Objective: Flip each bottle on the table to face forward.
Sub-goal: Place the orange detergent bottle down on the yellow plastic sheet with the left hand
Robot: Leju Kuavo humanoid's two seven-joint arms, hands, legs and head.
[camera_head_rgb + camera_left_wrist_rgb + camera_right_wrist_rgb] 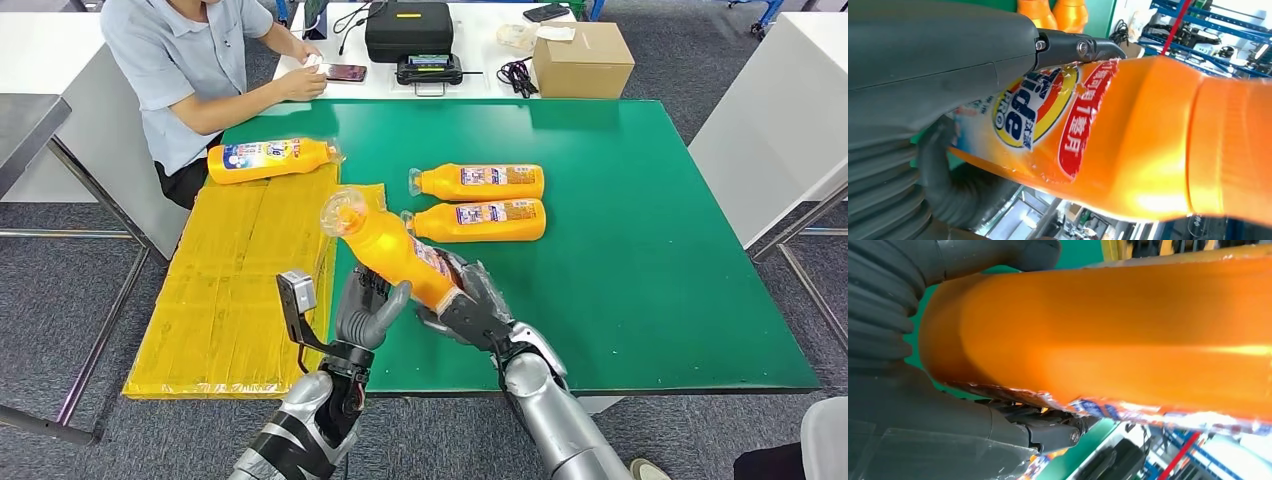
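Head view: the right hand grips 1 orange detergent bottle [395, 252] above the green bench [640, 250], its cap end tilted up and away from the robot. The right hand [470, 305] wraps the base; the left hand [368, 312] is open near the body on the other side. 2 more orange bottles [480, 182] [478, 221] lie side by side on the bench, and a 4th bottle [268, 160] rests on yellow sheets [235, 300] near a seated person [190, 70].
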